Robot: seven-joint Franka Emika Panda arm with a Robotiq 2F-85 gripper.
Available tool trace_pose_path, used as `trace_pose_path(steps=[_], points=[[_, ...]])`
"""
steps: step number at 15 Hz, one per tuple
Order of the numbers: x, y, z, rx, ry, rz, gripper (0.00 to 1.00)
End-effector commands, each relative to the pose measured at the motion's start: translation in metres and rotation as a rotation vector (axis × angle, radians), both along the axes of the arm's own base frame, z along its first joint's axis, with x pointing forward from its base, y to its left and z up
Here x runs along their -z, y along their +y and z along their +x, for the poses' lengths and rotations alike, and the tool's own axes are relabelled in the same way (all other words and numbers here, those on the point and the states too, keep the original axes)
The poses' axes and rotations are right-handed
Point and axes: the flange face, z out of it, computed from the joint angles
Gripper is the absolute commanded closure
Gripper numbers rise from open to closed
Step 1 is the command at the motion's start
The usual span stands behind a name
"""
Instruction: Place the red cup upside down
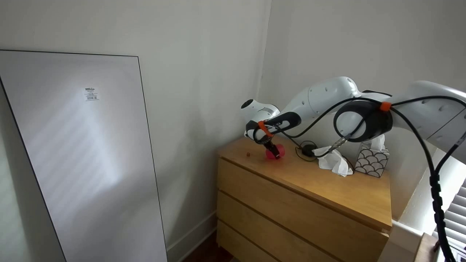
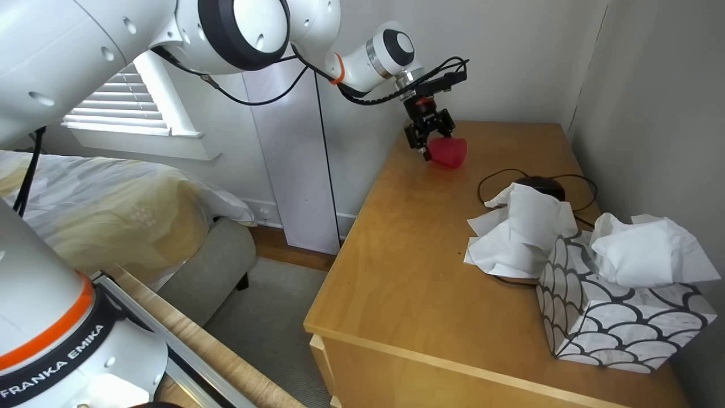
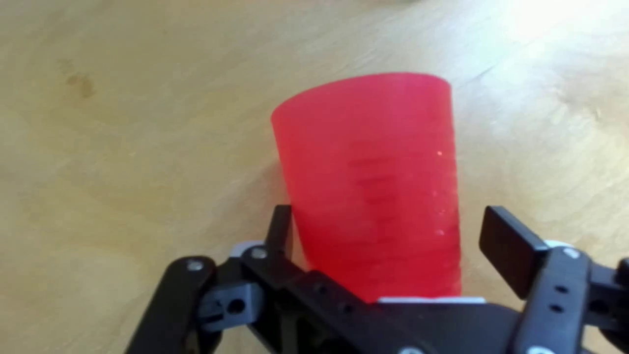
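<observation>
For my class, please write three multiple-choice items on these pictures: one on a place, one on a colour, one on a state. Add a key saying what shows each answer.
1. Where does the tissue box stand?
A. On the bed
B. On the dresser
C. On the floor

2. What colour is the cup?
A. Red
B. Blue
C. Green

3. How is the cup placed?
A. Upright
B. Upside down
C. On its side

Key:
1 B: both exterior views show it there.
2 A: it looks red in every view.
3 C: the wrist view looks down on its long side.
</observation>
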Motion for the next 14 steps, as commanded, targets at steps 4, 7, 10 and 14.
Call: trace_pose_path(steps=[4,7,10,14], points=[[-0.005,0.016,0.006,-0.053,0.010,-0.033,0.54],[-0.033,0.024,0.009,-0.014,-0.032,0.036,0.54],[-0.083,0.026,0.008,0.065,-0.063,0.179,0.54],[-0.145,0.011,-0.002,0.154,-0.069,0.343,0.54]])
